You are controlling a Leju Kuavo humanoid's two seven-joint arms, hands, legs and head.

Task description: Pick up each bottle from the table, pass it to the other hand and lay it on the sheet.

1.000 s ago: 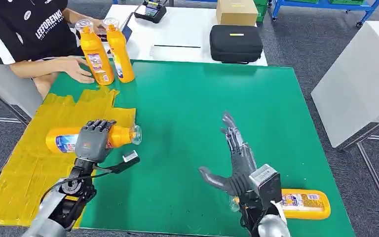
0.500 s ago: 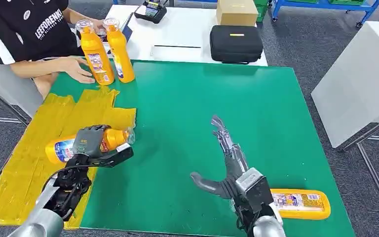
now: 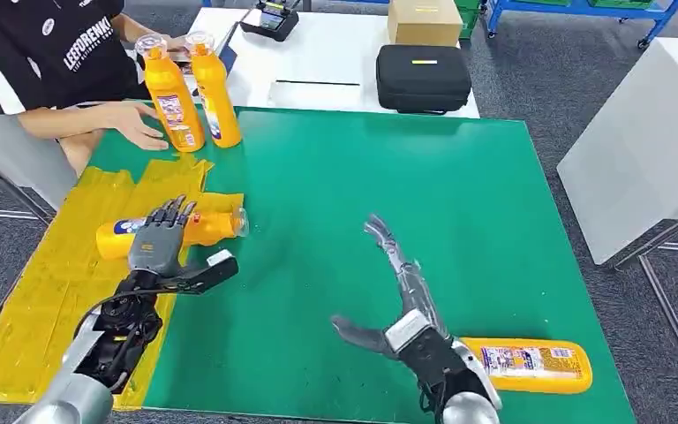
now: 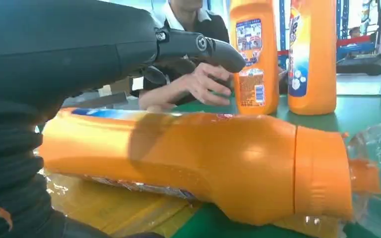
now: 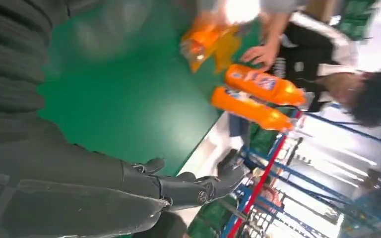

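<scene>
- Our left hand (image 3: 157, 243), fingers spread and released, hovers at centre left over the bottle (image 3: 203, 226) lying on the yellow sheet (image 3: 44, 300).
- Our right hand (image 3: 397, 291), low centre, is splayed, grasping nothing.

Left hand (image 3: 157, 245) released bottle (image 3: 196, 227), fingers opened; bottle now on sheet (image 3: 44, 300).

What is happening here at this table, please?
A humanoid robot is moving orange bottles onto a yellow sheet. One bottle lies on its side at the sheet's edge, and the left hand is above it with fingers spread, holding nothing. The right hand is open over the green table. Another bottle lies near the front edge. A person sits beside two upright bottles.
</scene>
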